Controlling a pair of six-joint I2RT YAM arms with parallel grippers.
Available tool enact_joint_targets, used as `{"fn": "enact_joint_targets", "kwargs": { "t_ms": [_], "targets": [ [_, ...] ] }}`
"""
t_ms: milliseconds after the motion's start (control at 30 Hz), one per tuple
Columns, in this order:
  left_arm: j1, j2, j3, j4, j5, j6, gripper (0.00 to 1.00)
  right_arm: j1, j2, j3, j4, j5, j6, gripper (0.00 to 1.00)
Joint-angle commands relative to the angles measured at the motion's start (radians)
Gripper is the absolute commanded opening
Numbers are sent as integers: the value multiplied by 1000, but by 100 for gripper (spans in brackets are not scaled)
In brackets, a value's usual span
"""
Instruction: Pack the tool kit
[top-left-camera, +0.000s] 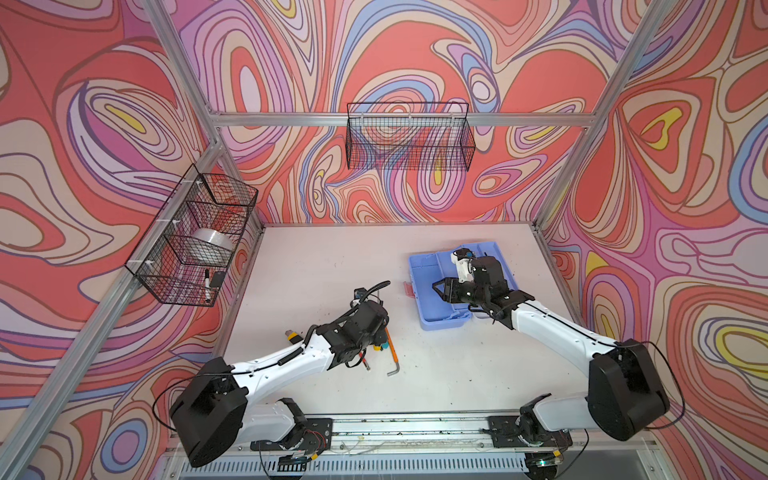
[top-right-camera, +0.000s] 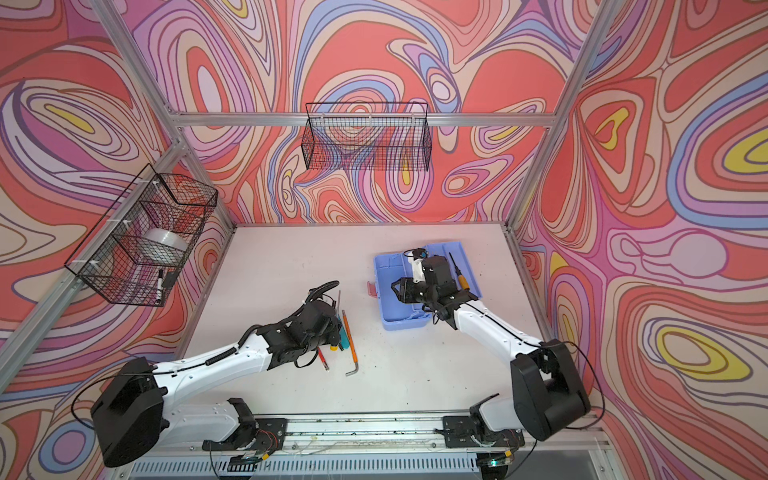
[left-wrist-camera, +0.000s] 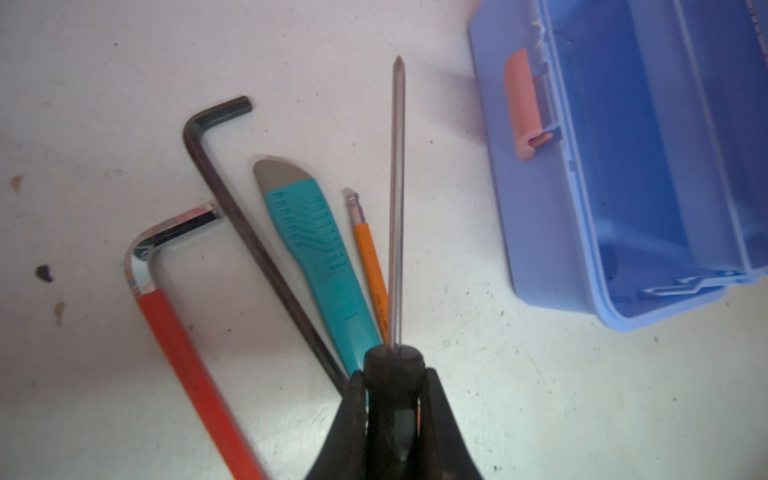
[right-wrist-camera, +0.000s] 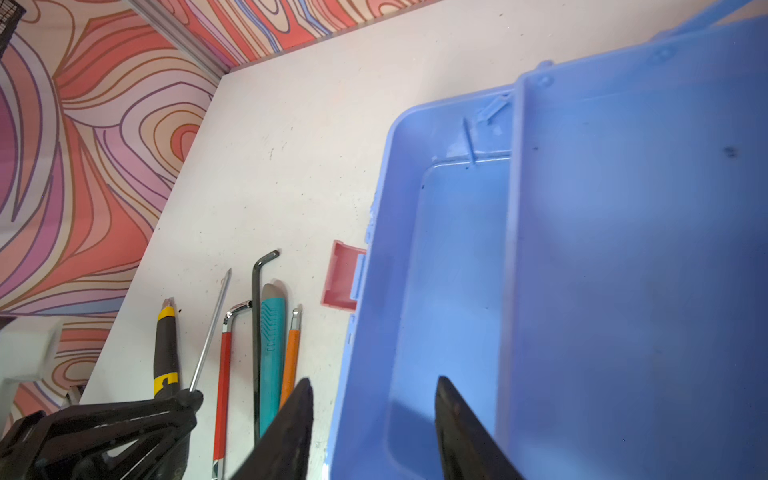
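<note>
The tool kit (top-left-camera: 424, 270) (top-right-camera: 386, 270) stands open on the right of the table, a light blue box with its pink latch (left-wrist-camera: 523, 104) (right-wrist-camera: 340, 276) facing the left arm. An orange-handled screwdriver (top-right-camera: 459, 272) lies in its tray. My right gripper (top-left-camera: 437, 290) (top-right-camera: 395, 289) (right-wrist-camera: 373, 380) hangs open over the box, and the latch-side wall (right-wrist-camera: 361, 374) shows between its fingers. My left gripper (left-wrist-camera: 395, 382) (right-wrist-camera: 183, 407) is shut on the black handle of a long-shafted screwdriver (left-wrist-camera: 397, 208), low over the table left of the box.
A red-sleeved hex key (left-wrist-camera: 178, 332), a dark hex key (left-wrist-camera: 232, 208), a teal utility knife (left-wrist-camera: 316, 249) and an orange-sleeved hex key (left-wrist-camera: 370, 262) lie side by side under the left gripper. A black-and-yellow tool (right-wrist-camera: 166, 353) lies beside them. Wire baskets (top-left-camera: 195, 241) (top-left-camera: 409, 137) hang on the walls.
</note>
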Motion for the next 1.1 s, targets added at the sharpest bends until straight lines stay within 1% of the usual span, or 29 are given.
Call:
{"fn": "enact_joint_targets", "kwargs": {
  "t_ms": [0,133,367,867,1067],
  "targets": [
    [-9,43,48,96,47,38,0,45,38,39,71,12,53,48],
    [-14,90,76,128,73,46,0,87,74,39,106,12,87,48],
    [-21,113,80,187,93,40,0,130,118,43,141,-7,137,47],
    [-68,157,99,282,86,37,0,159,190,66,198,-57,223,45],
    [-86,168,108,321,70,33,0,158,193,72,199,-63,242,41]
  ]
}}
